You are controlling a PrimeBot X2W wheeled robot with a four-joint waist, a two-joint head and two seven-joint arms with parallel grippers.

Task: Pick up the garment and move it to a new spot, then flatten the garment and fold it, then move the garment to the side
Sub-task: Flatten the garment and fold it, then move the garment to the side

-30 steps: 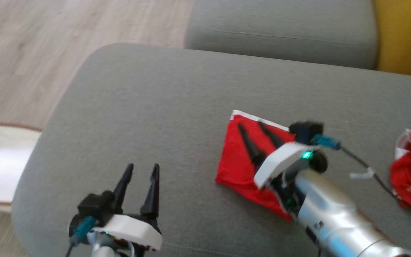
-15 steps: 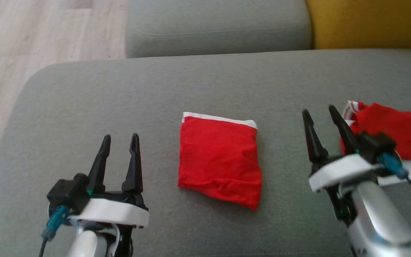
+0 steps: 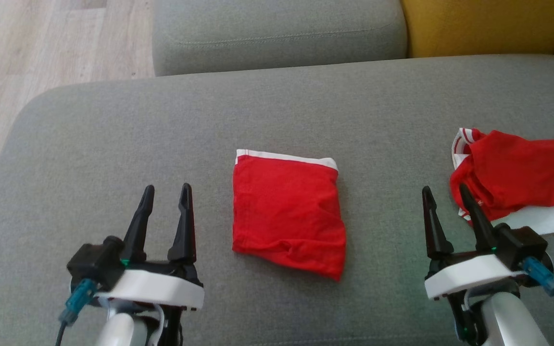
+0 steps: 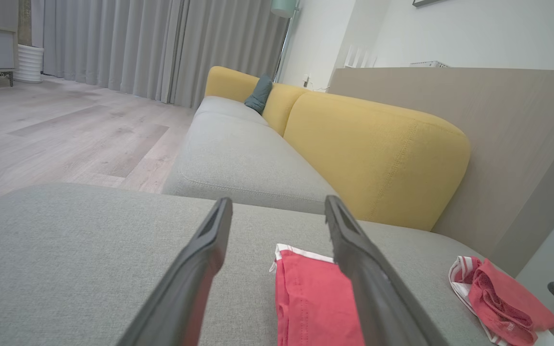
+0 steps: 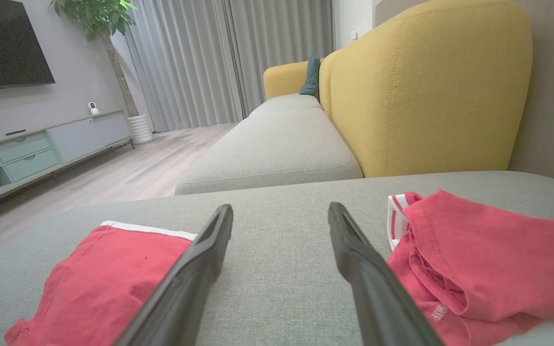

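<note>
2 things have changed in the last second. Our right gripper, which lay over the folded red cloth garment with a white waistband, has drawn back off it to the right. Our head has also turned, so the garment now sits mid-view.

It lies flat as a neat square on the grey fabric seat cushion, between our left gripper and the right one, touching neither. Both grippers stand with fingers wide apart and hold nothing.

We judge the fold finished and the piece let go. Whether this spot counts as "the side" we cannot tell.

Just beyond our right fingertips lies a crumpled red garment with a striped white band, untouched. It may be our next piece.
</note>
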